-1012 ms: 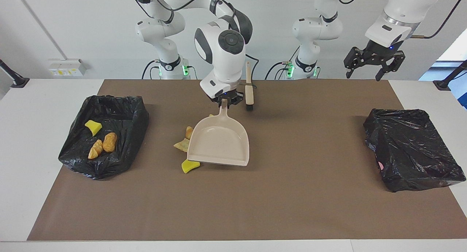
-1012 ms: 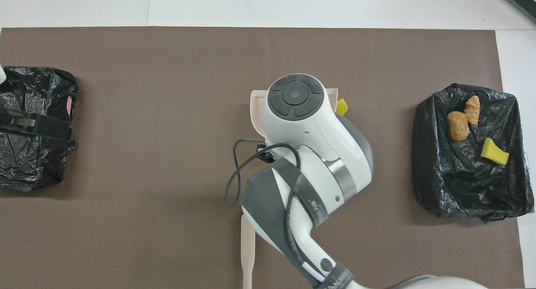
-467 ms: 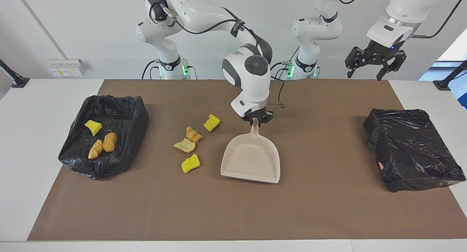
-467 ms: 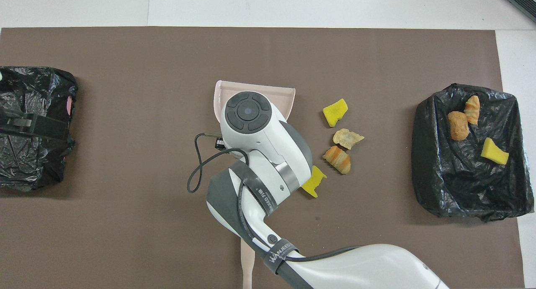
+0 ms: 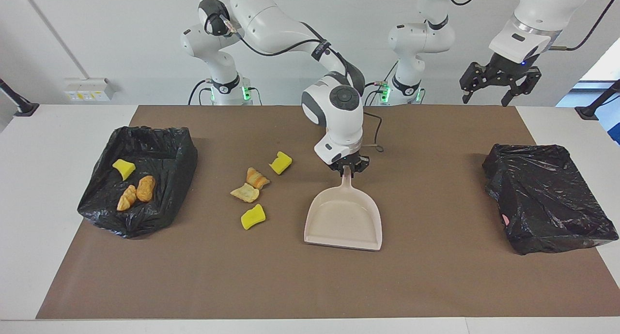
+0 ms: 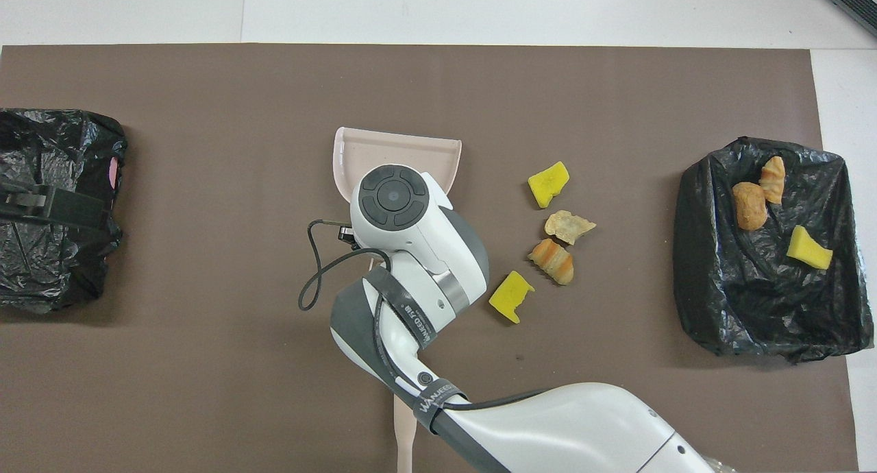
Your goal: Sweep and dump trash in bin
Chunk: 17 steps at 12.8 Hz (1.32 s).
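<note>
My right gripper (image 5: 347, 169) is shut on the handle of the beige dustpan (image 5: 345, 220), which sits low at the middle of the mat, mouth away from the robots. The overhead view shows only the pan's front (image 6: 397, 154); the arm's wrist hides the gripper. Several trash scraps lie beside the pan toward the right arm's end: a yellow sponge (image 5: 280, 162), two bread chunks (image 5: 257, 178) and another yellow sponge (image 5: 253, 217). The black-lined bin (image 5: 160, 213) there holds three scraps (image 5: 137, 191). My left gripper (image 5: 499, 89) hangs open, high over the left arm's end.
A second black bag-covered bin (image 5: 547, 198) stands at the left arm's end of the mat. The brush handle (image 6: 405, 425) lies near the robots, partly under the right arm. A loose cable (image 6: 312, 288) loops beside the right wrist.
The right gripper has carried the dustpan away from the scraps toward the left arm's end and farther from the robots, uncovering them. The left arm has barely moved.
</note>
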Motion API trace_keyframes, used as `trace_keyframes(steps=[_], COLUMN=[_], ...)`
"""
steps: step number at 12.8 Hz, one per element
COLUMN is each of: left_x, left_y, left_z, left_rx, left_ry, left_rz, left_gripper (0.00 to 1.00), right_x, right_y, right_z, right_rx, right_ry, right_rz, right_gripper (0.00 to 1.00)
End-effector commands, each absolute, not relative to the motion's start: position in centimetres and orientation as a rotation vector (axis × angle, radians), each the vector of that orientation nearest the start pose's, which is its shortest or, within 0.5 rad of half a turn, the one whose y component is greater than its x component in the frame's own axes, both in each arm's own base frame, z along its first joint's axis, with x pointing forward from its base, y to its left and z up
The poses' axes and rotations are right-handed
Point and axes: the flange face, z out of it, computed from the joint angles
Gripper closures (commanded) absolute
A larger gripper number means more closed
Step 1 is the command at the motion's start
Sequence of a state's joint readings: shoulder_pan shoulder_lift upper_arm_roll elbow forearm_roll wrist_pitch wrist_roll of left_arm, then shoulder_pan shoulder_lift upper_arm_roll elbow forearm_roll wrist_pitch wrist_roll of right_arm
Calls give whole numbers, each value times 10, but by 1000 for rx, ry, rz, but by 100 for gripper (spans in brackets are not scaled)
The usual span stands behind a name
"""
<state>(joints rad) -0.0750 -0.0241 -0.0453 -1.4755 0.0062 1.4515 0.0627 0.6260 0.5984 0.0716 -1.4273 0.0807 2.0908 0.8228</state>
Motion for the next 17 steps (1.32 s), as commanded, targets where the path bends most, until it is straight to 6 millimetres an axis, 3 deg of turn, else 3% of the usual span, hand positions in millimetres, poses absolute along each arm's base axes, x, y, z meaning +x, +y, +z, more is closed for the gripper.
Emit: trace_keyframes(steps=[1, 2, 3, 4, 7, 9, 12, 14, 17], left_x=[525, 525, 525, 525, 526, 528, 534, 542, 550], left_y=[-62, -63, -63, -64, -66, -69, -78, -95, -140], left_z=[675, 675, 675, 675, 675, 675, 660, 650, 611], left_rx=[-3111, -3110, -3110, -3110, -3111, -3110, -3109, -3107, -3115], left_ry=[299, 301, 298, 301, 304, 308, 334, 370, 367], left_rz=[7, 2, 7, 4, -10, -29, -44, -75, -101], left_gripper=[0, 0, 0, 0, 0, 0, 0, 0, 0], right_x=[558, 557, 555, 553, 543, 534, 483, 437, 378], right_y=[460, 460, 456, 449, 435, 412, 385, 385, 386], right_z=[350, 353, 357, 372, 420, 461, 513, 522, 502], right_rx=[-2981, -2981, -2989, -2988, -3007, -3021, -3039, -3074, -3002], right_ry=[211, 201, 199, 204, 155, 164, 135, 93, 117], right_rz=[49, 53, 69, 65, 88, 108, 213, 343, 462], right_gripper=[53, 38, 14, 0, 0, 0, 0, 0, 0])
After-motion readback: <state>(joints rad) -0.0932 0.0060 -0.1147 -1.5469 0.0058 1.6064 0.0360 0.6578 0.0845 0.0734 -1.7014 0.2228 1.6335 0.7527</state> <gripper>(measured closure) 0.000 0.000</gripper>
